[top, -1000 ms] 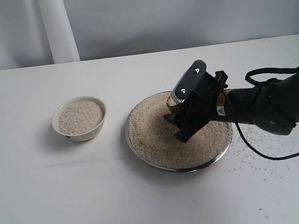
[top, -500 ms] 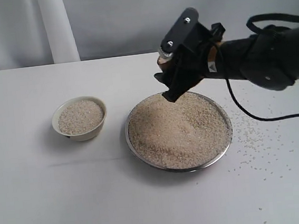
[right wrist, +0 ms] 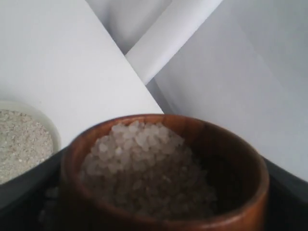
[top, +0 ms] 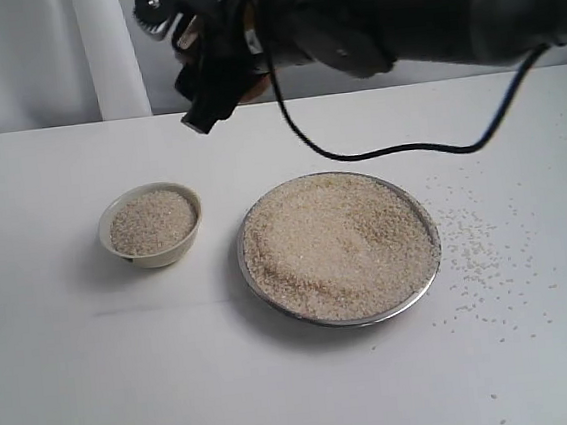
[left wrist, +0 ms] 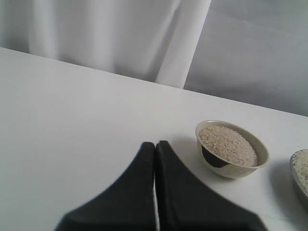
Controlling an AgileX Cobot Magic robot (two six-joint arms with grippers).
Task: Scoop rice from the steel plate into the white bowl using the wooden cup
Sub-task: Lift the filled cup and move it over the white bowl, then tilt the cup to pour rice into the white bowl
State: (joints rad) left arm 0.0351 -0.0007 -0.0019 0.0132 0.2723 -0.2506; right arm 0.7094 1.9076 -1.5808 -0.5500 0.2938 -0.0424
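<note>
The steel plate sits mid-table, heaped with rice. To its left stands the white bowl, filled with rice nearly to the rim; the left wrist view also shows this bowl and a sliver of the plate. My right gripper hangs high above the table, behind and between bowl and plate. It is shut on the wooden cup, which is tilted to one side, partly full of rice. Its dark fingers flank the cup. My left gripper is shut and empty, high over bare table.
Loose grains lie scattered on the table right of the plate. A black cable droops from the right arm above the plate's far side. A white post and pale curtain stand behind the table's back edge.
The right gripper rose out of the plate's rice with the cup and swung up and leftward, from over the plate to high behind the gap between bowl and plate.
</note>
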